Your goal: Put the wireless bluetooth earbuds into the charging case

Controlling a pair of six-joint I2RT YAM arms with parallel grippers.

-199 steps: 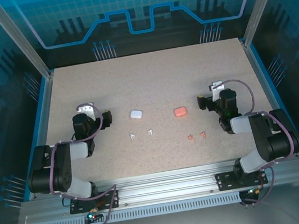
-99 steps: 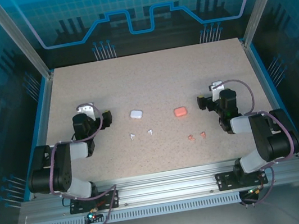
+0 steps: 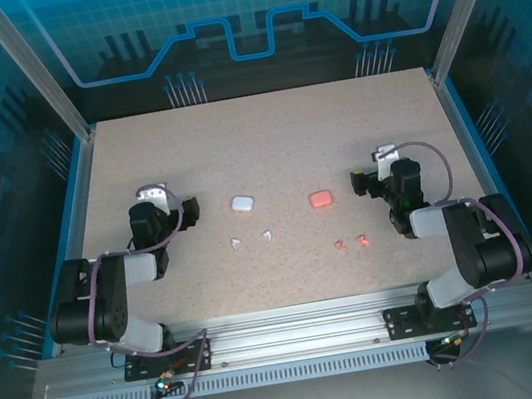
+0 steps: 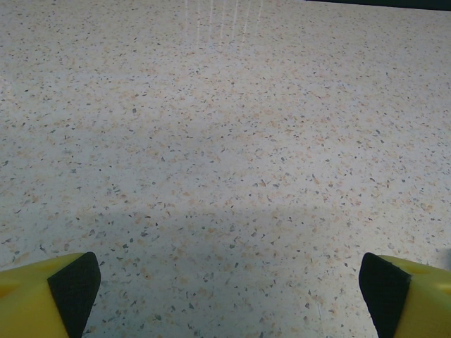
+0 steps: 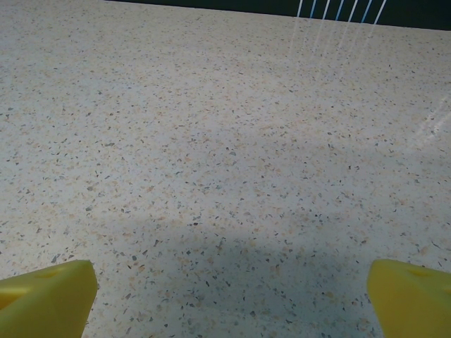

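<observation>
Nothing has moved; both jaws stay spread, empty. From left jaws, white earbuds (image 3: pixel 235 242) lie at four o'clock; from right jaws, pink earbuds (image 3: pixel 360 239) at six o'clock.

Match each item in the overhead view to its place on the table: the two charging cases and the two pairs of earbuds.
Items:
1. white case
2. pink case
3. white earbuds
4. pink earbuds

Places:
A. near row, right side
B. far row, left side
C. near row, left side
D. far row, right side

Pairs: 1-B, 2-D, 3-C, 4-A
</observation>
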